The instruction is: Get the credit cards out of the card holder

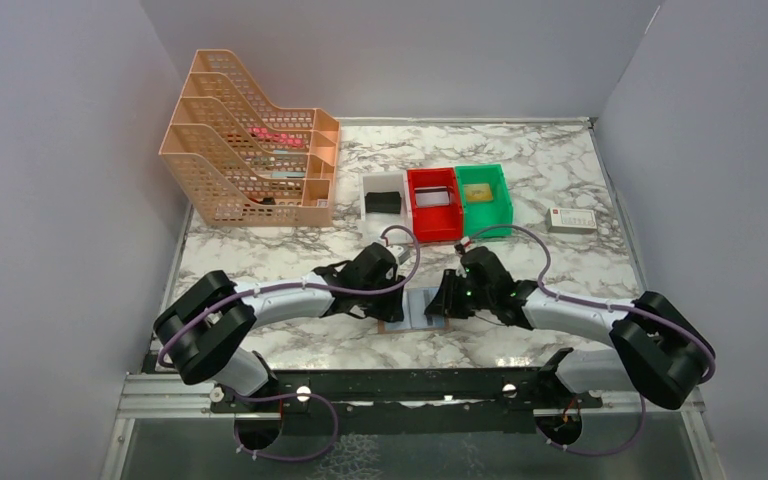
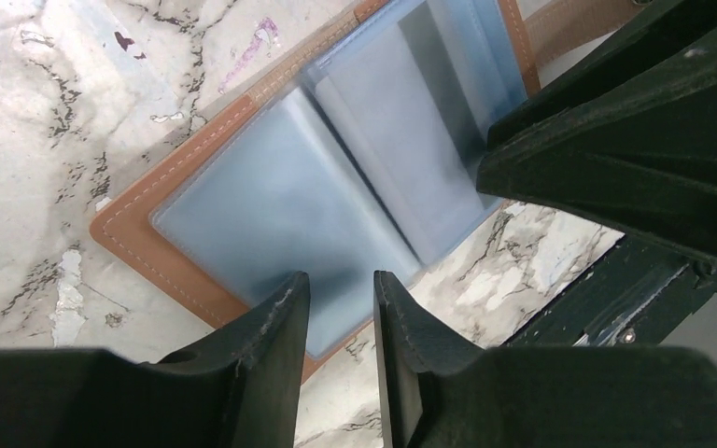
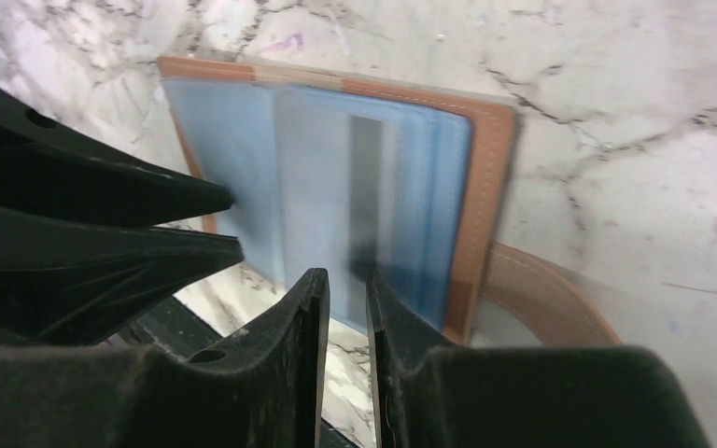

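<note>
The card holder [image 1: 422,310] lies spread open on the marble table between my two grippers, tan border outside and pale blue panels [image 2: 280,196] facing up. Its snap tab [image 3: 541,289] curls out on one side. A grey strip [image 3: 366,177] shows through one sleeve; I cannot tell whether it is one of the credit cards. My left gripper [image 2: 341,280] hovers at the holder's near corner, jaws a narrow gap apart with nothing between them. My right gripper [image 3: 345,273] stands at the near edge of the stacked blue sleeves, jaws likewise slightly apart and empty.
Behind the holder stand a white bin [image 1: 382,185] with a black flat thing in it, a red bin [image 1: 434,204] and a green bin [image 1: 484,196]. A small white box [image 1: 571,221] lies at the right. A peach file rack [image 1: 250,155] fills the back left.
</note>
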